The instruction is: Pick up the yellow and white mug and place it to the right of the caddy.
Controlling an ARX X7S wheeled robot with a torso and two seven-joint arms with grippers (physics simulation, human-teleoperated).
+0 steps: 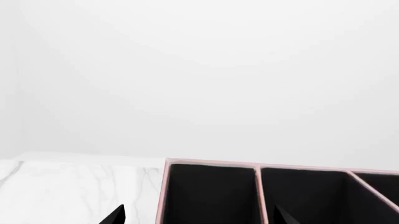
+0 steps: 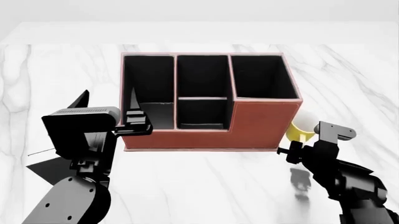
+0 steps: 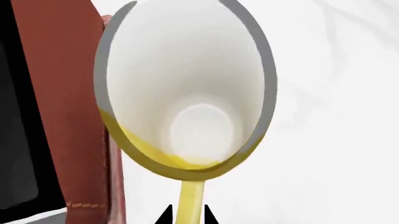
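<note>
The reddish-brown caddy (image 2: 255, 126) with black-lined compartments stands mid-table. The yellow and white mug (image 2: 306, 121) is tight against the caddy's right wall, mostly in view beyond my right gripper. In the right wrist view the mug (image 3: 187, 84) shows its white inside, with the caddy (image 3: 68, 116) right beside it. My right gripper (image 3: 187, 215) is shut on the mug's yellow handle (image 3: 188, 200); in the head view that gripper (image 2: 298, 140) is at the caddy's front right corner. My left gripper (image 2: 109, 95) stands open at the caddy's left front, holding nothing. The left wrist view shows the left gripper (image 1: 199, 218) straddling the caddy's rim (image 1: 212, 163).
The white marble table (image 2: 206, 186) stretches in front of the caddy and out to its right (image 2: 355, 84). A pale wall rises behind the table's far edge (image 2: 199, 32).
</note>
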